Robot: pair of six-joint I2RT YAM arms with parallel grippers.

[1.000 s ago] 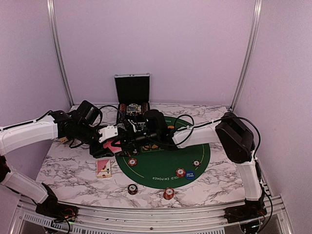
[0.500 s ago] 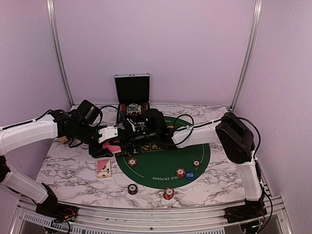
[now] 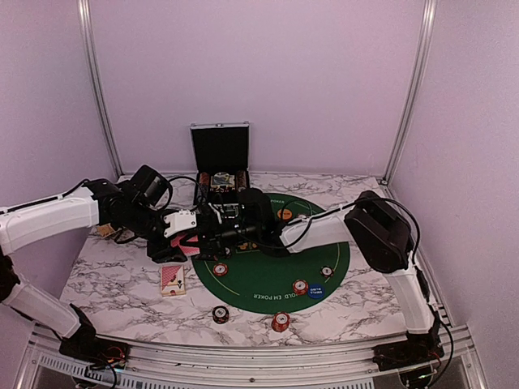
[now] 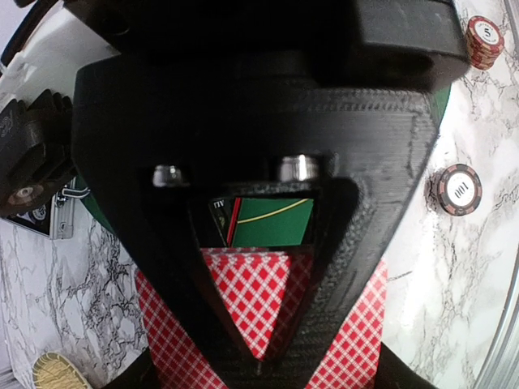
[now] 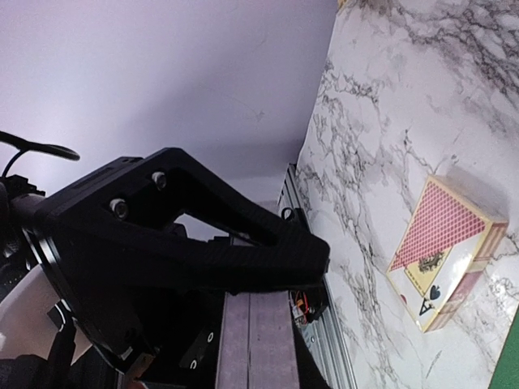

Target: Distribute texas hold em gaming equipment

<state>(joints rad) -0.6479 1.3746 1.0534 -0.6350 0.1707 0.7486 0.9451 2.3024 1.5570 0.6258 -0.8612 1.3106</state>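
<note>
My left gripper (image 3: 185, 240) is shut on a stack of red-backed playing cards (image 4: 258, 296), held over the left rim of the green poker mat (image 3: 268, 279); the left wrist view has its jaws pinching the deck (image 3: 189, 246). My right gripper (image 3: 206, 236) reaches across to meet it, and in the right wrist view its fingers (image 5: 312, 258) are nearly closed, with the edge of the stack showing between them. A boxed card deck (image 3: 172, 278) lies on the marble, also seen as the card box (image 5: 444, 253). Striped chips (image 3: 220, 269) (image 3: 300, 286) (image 3: 326, 271) sit on the mat, others (image 3: 220, 314) (image 3: 280, 322) off it.
A blue disc (image 3: 315, 290) and an orange disc (image 3: 284, 214) lie on the mat. The open black case (image 3: 220, 158) stands at the back. A tan woven tray (image 4: 55, 371) is beside the left arm. Two chips (image 4: 456, 189) (image 4: 485, 40) show in the left wrist view.
The right arm's elbow has swung left and its gripper has stayed against the left gripper. The cards stay pinched in the left gripper.
</note>
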